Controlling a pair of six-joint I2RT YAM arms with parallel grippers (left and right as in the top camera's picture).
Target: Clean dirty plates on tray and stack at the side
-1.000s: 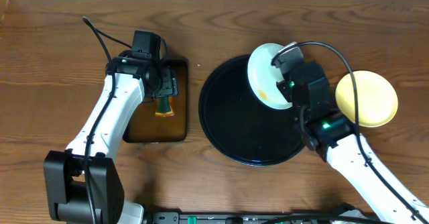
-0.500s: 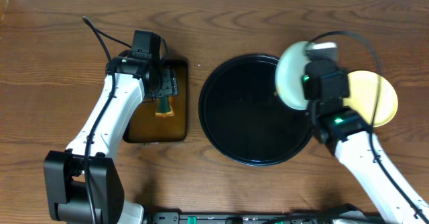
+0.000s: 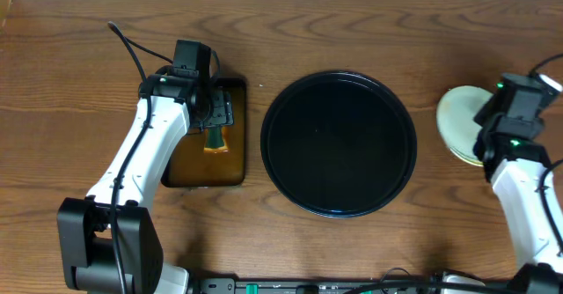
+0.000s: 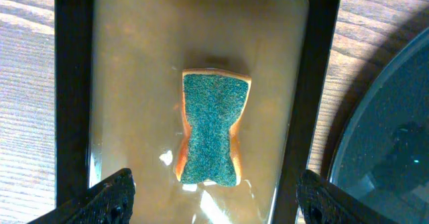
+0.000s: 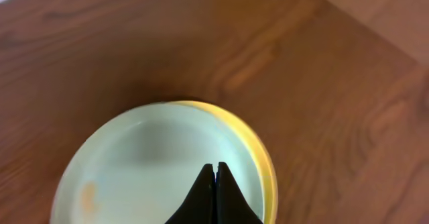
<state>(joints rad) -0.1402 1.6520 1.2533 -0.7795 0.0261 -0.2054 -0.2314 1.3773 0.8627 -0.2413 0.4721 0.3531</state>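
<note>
Your left gripper (image 4: 216,194) hangs wide open, pointing down; your right gripper (image 5: 215,182) has its fingers pressed together.

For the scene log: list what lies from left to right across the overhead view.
Rectangular brown-bottomed tray with the sponge in it → round black tray → white plate held over a yellow plate.

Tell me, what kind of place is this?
Probably a robot's dishwashing practice table, not a real kitchen: a sponge lies in a brown-bottomed pan, a round black tray sits beside it, and one plate is held above another on the wooden table.
</note>
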